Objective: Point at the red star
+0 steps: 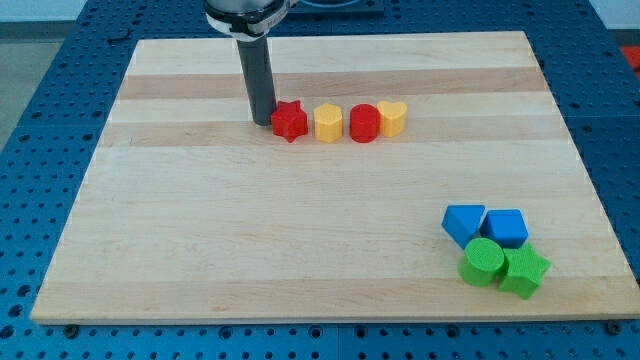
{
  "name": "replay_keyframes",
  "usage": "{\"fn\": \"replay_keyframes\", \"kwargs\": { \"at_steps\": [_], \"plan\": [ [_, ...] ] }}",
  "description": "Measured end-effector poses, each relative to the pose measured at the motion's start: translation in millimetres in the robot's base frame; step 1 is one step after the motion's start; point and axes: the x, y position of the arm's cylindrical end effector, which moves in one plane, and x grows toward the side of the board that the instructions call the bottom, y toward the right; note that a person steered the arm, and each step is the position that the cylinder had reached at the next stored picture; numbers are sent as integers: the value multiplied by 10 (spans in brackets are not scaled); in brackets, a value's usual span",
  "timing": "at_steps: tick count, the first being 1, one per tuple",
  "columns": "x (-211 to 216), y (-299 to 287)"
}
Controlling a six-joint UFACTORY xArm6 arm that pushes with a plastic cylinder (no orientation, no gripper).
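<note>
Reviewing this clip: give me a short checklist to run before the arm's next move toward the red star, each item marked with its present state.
1. Red star visible and unobstructed: ok.
2. My tip on the star's left in the view, right beside it: ok.
3. Tip actually touching the star: cannot tell.
4. Yellow hexagon sits directly right of the star, so a push would shove it: not ok.
5. Red cylinder and yellow heart undisturbed in the row: ok.

The wooden worktop (200, 230) is carrying a row near the view's top: red star (290, 121), yellow hexagon (328, 124), red cylinder (364, 124), yellow heart (392, 117). Two blue blocks (464, 222) (506, 227), a green cylinder (483, 261) and a green star (525, 271) are sitting clustered at the lower right. My tip (261, 122) is resting just left of the red star.
</note>
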Motion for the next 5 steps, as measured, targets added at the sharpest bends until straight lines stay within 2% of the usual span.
{"fn": "replay_keyframes", "kwargs": {
  "at_steps": [1, 3, 4, 5],
  "plan": [
    [131, -322],
    [1044, -375],
    [1349, -127],
    [1345, 359]
  ]
}}
